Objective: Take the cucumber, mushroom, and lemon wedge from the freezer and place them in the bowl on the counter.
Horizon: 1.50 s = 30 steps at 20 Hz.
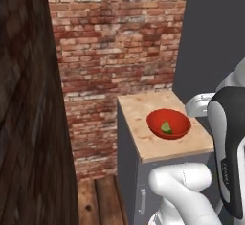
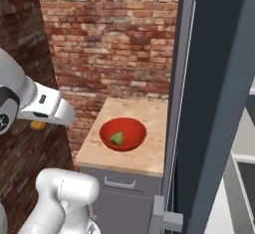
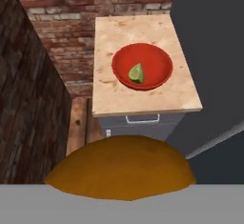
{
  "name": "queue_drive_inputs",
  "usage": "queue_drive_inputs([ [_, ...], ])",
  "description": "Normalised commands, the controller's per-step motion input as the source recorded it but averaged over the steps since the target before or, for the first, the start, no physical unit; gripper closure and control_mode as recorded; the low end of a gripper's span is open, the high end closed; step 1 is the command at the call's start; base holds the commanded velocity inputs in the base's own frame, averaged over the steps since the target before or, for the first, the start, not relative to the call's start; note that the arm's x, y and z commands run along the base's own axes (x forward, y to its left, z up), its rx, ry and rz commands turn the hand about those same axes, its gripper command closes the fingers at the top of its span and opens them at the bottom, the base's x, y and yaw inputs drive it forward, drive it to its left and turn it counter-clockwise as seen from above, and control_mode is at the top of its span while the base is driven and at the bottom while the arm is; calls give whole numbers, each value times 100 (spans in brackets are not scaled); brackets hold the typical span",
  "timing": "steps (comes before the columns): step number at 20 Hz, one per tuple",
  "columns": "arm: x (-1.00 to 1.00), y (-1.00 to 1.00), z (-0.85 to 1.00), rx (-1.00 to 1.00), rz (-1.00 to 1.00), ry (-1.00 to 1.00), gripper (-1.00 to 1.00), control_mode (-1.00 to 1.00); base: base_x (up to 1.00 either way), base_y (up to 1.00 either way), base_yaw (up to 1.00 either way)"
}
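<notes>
Mushroom (image 3: 121,167) is the piece in play, so let's run the scene big to small. On the right stands the freezer (image 2: 214,103), its tall slate-blue door edge-on and just beside the counter (image 1: 139,109). That beige slab sits to the freezer's left, backed against the far brick wall (image 1: 115,37). On the counter's middle is the red bowl (image 1: 178,118), and inside it lies the lemon wedge (image 3: 137,73), yellow-green, rind curved.

Now the mushroom itself: a smooth, rounded orange-brown cap looming at the near edge of the hand view, stem hidden. From the right base view it is a small orange blob (image 2: 38,125) hanging off any surface, near and left of the counter, well short of the bowl.

The gripper (image 2: 42,119) carries it; the fingers are hidden behind the cap, but with the piece in mid-air I judge them clamped on it.

Handling call: light, a little soft, and the domed cap looks slippery, so a gentle squeeze low across the cap or stem seems safest. It should drop into the bowl without harm.
</notes>
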Motion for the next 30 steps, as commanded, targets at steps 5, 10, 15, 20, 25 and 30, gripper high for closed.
queue_drive_inputs([
  [5, 0, 0, 0, 0, 0, 0, 100, 100, 42, 0, 0],
  [10, 29, -1, -58, 0, 0, 0, 100, -100, 8, 0, 0],
  [15, 83, -4, -68, 0, 0, 2, 100, -100, 0, 0, 0],
  [20, 100, -30, -49, 1, 0, 4, 100, -100, 0, 0, 0],
  [25, 62, -23, -51, 0, 0, 8, 100, -100, 0, 0, 0],
  [30, 38, -2, -66, 0, 0, 7, 100, -100, 0, 0, 0],
])
